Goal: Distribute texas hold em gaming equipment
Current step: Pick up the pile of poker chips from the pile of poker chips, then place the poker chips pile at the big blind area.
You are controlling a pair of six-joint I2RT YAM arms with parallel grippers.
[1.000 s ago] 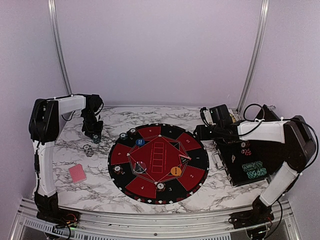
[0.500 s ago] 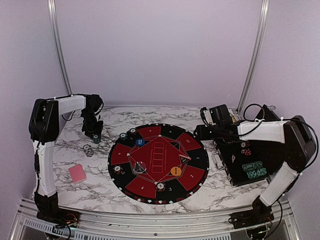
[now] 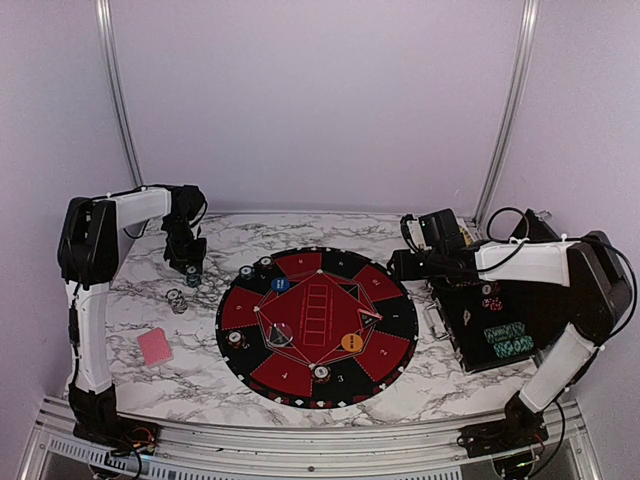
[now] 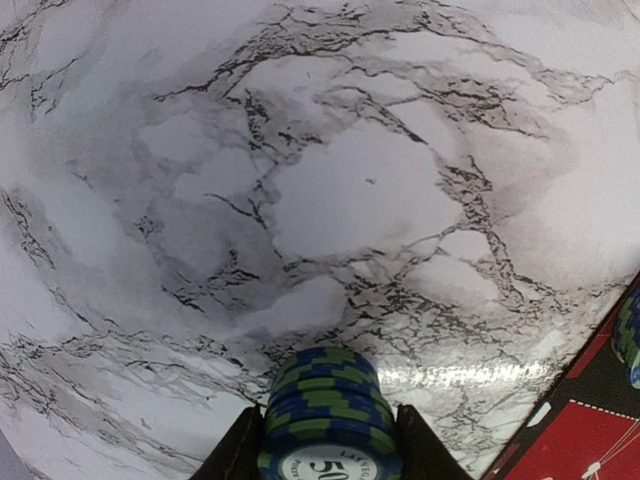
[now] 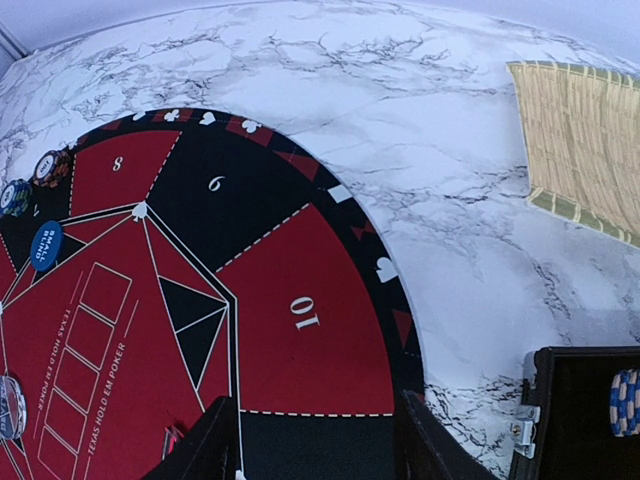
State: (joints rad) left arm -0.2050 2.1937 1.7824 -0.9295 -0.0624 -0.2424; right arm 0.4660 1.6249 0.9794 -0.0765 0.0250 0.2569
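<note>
My left gripper (image 3: 189,268) is shut on a short stack of blue-and-green poker chips (image 4: 330,405), held over bare marble left of the round mat (image 3: 316,325). A few loose chips (image 3: 178,298) lie just in front of it. A pink-backed card (image 3: 155,346) lies nearer the front left. On the mat sit chip stacks (image 3: 246,271), (image 3: 234,339), (image 3: 321,373), a blue button (image 3: 280,284) and an orange button (image 3: 351,342). My right gripper (image 3: 398,265) hangs open over the mat's right side, above the red field marked 10 (image 5: 305,313), with nothing between its fingers.
A black case (image 3: 495,325) stands open at the right with more chips (image 3: 508,340) inside; its corner (image 5: 590,410) shows beside my right gripper. A woven bamboo piece (image 5: 585,145) lies at the back right. Metal frame posts rise behind the table.
The left gripper has shifted slightly toward the back with its chip stack. The right arm has not moved.
</note>
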